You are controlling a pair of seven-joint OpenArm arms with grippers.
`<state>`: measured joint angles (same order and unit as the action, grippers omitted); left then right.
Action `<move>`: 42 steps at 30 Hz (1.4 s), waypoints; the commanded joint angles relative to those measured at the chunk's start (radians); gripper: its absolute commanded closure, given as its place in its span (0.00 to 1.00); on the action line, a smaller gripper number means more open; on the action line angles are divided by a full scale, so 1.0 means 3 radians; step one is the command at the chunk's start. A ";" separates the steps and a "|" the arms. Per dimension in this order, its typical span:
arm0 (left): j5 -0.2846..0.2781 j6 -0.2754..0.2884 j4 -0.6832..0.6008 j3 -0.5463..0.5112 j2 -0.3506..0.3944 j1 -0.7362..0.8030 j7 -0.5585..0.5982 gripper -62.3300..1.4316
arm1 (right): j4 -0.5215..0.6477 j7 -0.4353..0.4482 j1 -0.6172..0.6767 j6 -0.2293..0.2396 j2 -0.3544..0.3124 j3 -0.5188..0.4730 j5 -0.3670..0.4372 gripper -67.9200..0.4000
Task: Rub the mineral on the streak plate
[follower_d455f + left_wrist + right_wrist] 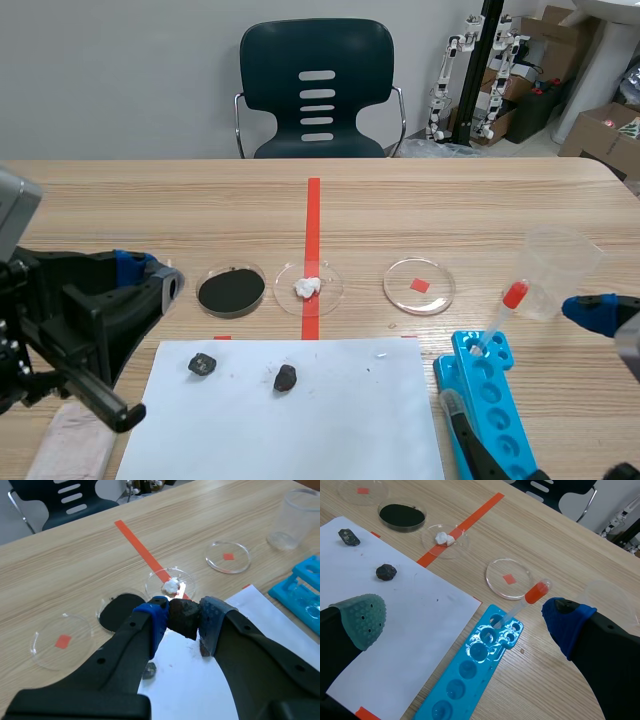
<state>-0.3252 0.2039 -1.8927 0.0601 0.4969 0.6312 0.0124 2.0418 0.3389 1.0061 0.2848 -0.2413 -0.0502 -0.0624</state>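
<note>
You can read no text, number, brand or sign in any of the three views. At the upper right of the scene view, the cardboard box carries a small coloured label, but it is too small for you to make out any wording.

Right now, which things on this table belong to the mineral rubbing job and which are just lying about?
Job:
dark mineral clamped in the left gripper; pale streak plate, the rubbing surface.

Lying about:
loose rock; second loose rock; black powder dish; white lump dish; empty dish; plastic cup; blue well tray; pipette; white sheet.
</note>
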 commanded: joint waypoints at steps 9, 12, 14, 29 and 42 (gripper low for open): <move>0.0345 0.0006 -0.0047 -0.0009 0.0009 0.0242 0.0445 0.80 | 0.0041 0.0050 -0.0020 -0.0011 -0.0025 -0.0009 0.0032 0.00; 0.0355 0.0005 -0.0047 -0.0009 0.0009 0.0252 0.0444 0.80 | 0.0041 0.0050 -0.0020 -0.0011 -0.0025 -0.0009 0.0032 0.00; 0.0355 0.0005 -0.0047 -0.0009 0.0009 0.0252 0.0444 0.80 | 0.0041 0.0050 -0.0020 -0.0011 -0.0025 -0.0009 0.0032 0.00; 0.0354 0.0005 -0.0047 -0.0009 0.0009 0.0248 0.0444 0.80 | 0.0041 0.0050 -0.0020 -0.0011 -0.0025 -0.0009 0.0032 0.00; 0.0354 0.0005 -0.0047 -0.0009 0.0009 0.0248 0.0445 0.80 | 0.0041 0.0050 -0.0020 -0.0011 -0.0025 -0.0009 0.0032 0.00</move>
<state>-0.2127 0.2104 -1.8927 0.0601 0.4995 0.7086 0.1314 2.0418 0.3389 1.0061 0.2848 -0.2413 -0.0502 -0.0624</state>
